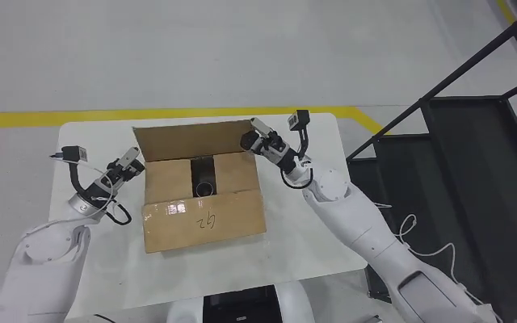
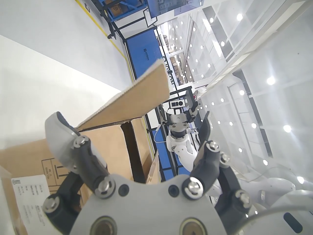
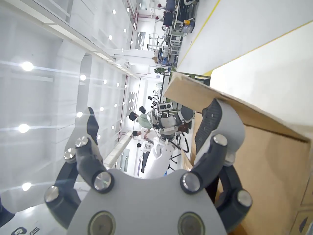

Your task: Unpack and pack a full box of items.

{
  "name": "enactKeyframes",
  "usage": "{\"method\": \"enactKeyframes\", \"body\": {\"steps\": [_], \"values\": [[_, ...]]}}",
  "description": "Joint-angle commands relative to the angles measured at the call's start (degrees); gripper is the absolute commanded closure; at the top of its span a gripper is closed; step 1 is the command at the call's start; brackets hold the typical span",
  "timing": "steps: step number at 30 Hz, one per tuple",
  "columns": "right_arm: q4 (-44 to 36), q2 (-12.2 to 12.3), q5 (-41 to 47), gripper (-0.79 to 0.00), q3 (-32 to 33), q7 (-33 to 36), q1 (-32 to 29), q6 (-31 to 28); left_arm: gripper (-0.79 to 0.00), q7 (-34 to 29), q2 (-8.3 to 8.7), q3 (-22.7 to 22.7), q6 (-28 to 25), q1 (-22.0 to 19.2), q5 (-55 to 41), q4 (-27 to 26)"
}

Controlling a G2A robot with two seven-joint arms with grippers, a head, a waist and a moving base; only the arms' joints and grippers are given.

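From the top view, a brown cardboard box (image 1: pixel 202 222) sits in the middle of the white table (image 1: pixel 97 133). Its long side runs from left to right across the table, and its open top faces up. The back flap (image 1: pixel 194 139) stands up. The front flap (image 1: pixel 206 211) is folded down over the top and has black pen marks on it. Between the side flaps is a dark gap (image 1: pixel 203 176) into the box. The left pincer (image 1: pixel 133 164) is right at the box's left edge. The right pincer (image 1: pixel 252 134) is at the box's far right corner.

In the left wrist view, the left pincer (image 2: pixel 133 130) is wide open and holds nothing. The box (image 2: pixel 115 152) is just in front of it, with the back flap (image 2: pixel 139 94) sticking up past one finger (image 2: pixel 61 133).

In the right wrist view, the right pincer (image 3: pixel 152 125) is wide open too, with nothing in it. One finger (image 3: pixel 215 123) is right against the edge of the box (image 3: pixel 269 162). I cannot tell if it touches.
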Motion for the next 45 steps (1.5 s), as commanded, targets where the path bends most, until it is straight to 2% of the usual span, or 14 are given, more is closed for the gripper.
{"method": "enactKeyframes", "body": {"steps": [1, 5, 11, 21, 25, 31, 39, 45], "values": [[2.5, -0.9, -2.3, -0.785, -1.5, -3.4, 2.0, -0.8, -0.785, -0.4, -0.03, 0.2, 0.2, -0.1, -0.3, 0.2], [8.1, -2.6, -9.3, -0.785, -4.1, -7.9, 5.8, -2.3, -0.785, -1.6, -0.07, 0.6, 1.0, -0.3, -0.7, 0.5], [15.8, -4.5, -17.0, -0.785, -7.0, -9.6, 9.6, -2.5, -0.785, -3.4, -0.14, 1.3, 2.1, -0.6, -1.4, 1.1], [21.4, -5.8, -19.2, -0.785, -6.8, -8.5, 11.3, -4.3, -0.785, -4.9, -0.37, 2.7, 2.5, -1.9, -1.8, 2.7], [20.0, -5.4, -14.4, -0.785, -3.8, -4.5, 10.8, -7.6, -0.785, -4.7, -0.44, 2.8, 2.3, -2.0, -1.8, 3.2], [13.9, -2.6, -11.0, -0.785, 4.0, 5.1, 7.9, -10.0, -0.785, -3.9, -0.52, 2.7, 1.8, -1.9, -1.8, 3.5], [-0.5, 1.6, -10.0, -0.785, 12.9, 23.1, -3.3, -11.0, -0.785, -3.1, -0.67, 2.8, 0.9, -1.6, -1.8, 3.4], [-5.7, 2.9, -11.7, -0.785, 16.1, 25.7, -9.7, -11.4, -0.785, -3.0, -0.64, 2.1, 0.4, -1.1, -2.0, 3.2]]}}
